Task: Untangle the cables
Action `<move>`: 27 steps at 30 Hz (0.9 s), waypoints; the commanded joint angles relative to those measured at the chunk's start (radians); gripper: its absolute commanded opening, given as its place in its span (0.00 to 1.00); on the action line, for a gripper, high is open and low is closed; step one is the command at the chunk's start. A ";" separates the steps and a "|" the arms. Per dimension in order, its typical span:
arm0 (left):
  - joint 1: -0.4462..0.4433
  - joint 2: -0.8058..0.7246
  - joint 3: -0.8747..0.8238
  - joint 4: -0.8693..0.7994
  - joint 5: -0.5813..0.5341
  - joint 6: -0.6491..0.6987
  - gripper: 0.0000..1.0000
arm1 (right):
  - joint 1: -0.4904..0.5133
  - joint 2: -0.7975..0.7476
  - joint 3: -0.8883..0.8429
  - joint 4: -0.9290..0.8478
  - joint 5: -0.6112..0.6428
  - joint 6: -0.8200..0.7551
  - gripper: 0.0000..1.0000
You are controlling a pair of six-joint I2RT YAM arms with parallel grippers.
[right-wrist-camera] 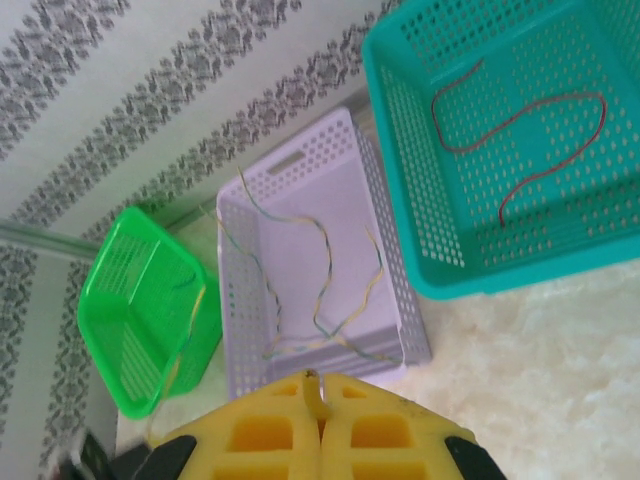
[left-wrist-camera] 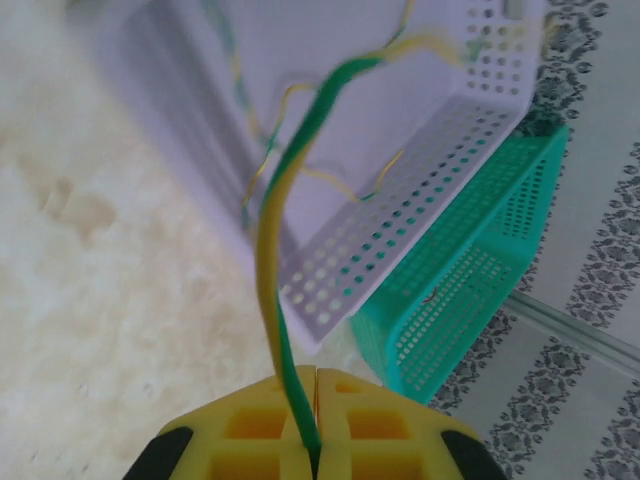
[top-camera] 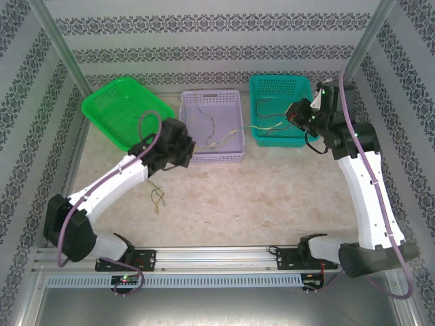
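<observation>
Several thin twisted green-and-yellow cables (right-wrist-camera: 325,270) lie tangled in the lavender basket (right-wrist-camera: 240,330). My left gripper (left-wrist-camera: 316,375) is shut on a green-and-yellow cable (left-wrist-camera: 272,230) that runs up into that basket (left-wrist-camera: 400,240); in the top view this gripper (top-camera: 182,146) sits at the basket's front left corner. My right gripper (right-wrist-camera: 322,378) is shut on the end of a yellow cable (right-wrist-camera: 318,392); from above it (top-camera: 299,112) hangs over the teal basket (top-camera: 279,141). A red cable (right-wrist-camera: 520,115) lies in the teal basket. A short loose cable (top-camera: 158,195) rests on the table.
A green basket (top-camera: 112,102) stands tilted at the back left, with a thin cable (right-wrist-camera: 185,310) over its rim. The three baskets sit side by side along the back wall. An open stretch of table (top-camera: 258,197) lies in front of them.
</observation>
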 commanded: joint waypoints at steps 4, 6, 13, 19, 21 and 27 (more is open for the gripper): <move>0.106 0.232 0.319 -0.060 0.153 0.691 0.00 | 0.079 0.044 -0.114 0.045 -0.076 -0.035 0.00; 0.107 0.322 0.418 -0.129 0.167 0.819 0.00 | 0.107 0.085 -0.137 0.082 -0.090 -0.067 0.00; 0.108 0.530 0.599 -0.286 0.078 0.976 0.00 | 0.191 0.353 -0.005 0.146 -0.064 -0.196 0.00; 0.104 0.593 0.629 -0.333 0.003 1.029 0.00 | 0.220 0.641 0.238 0.100 -0.050 -0.256 0.00; 0.101 0.604 0.618 -0.328 -0.002 1.047 0.00 | 0.223 0.728 0.317 0.087 -0.054 -0.263 0.00; 0.081 0.665 0.610 -0.319 0.030 1.099 0.00 | 0.236 0.957 0.573 -0.011 -0.035 -0.294 0.00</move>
